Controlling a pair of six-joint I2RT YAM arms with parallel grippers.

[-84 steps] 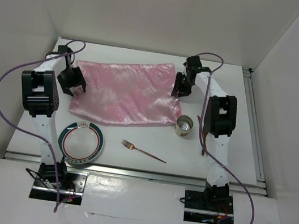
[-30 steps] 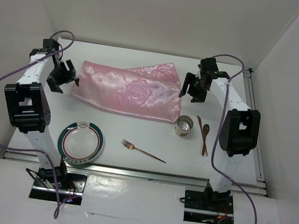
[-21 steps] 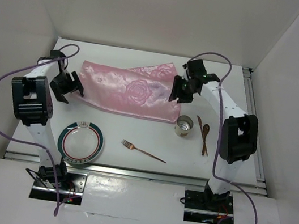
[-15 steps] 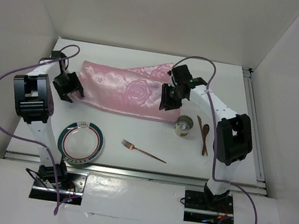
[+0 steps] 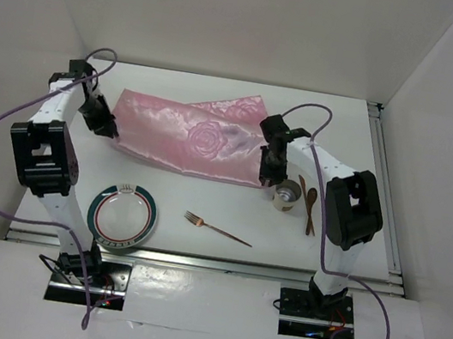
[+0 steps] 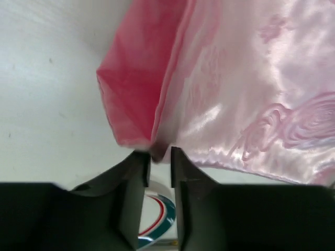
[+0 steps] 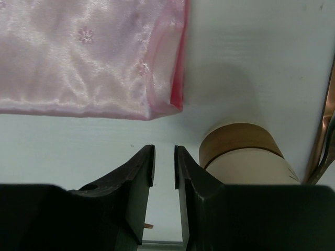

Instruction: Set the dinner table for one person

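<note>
The pink satin cloth (image 5: 189,133) lies rumpled across the far middle of the white surface (image 5: 346,129), which carries everything; the plate (image 5: 121,216) and fork (image 5: 218,229) sit near its front edge. The left claw (image 6: 157,152) is part open at the cloth's left corner, the fold unpinched at its tips. The right claw (image 7: 164,149) is closed on nothing, hovering just off the cloth's near right corner and just beside the cup (image 7: 243,151). The step in hand looks like spreading the cloth as a mat. To do it well, the left claw should grip its corner and the right claw should part its jaws, take that corner clear of the cup, then both should pull apart evenly and low, so the satin flattens without nudging the cup or the copper utensils (image 5: 311,203)
</note>
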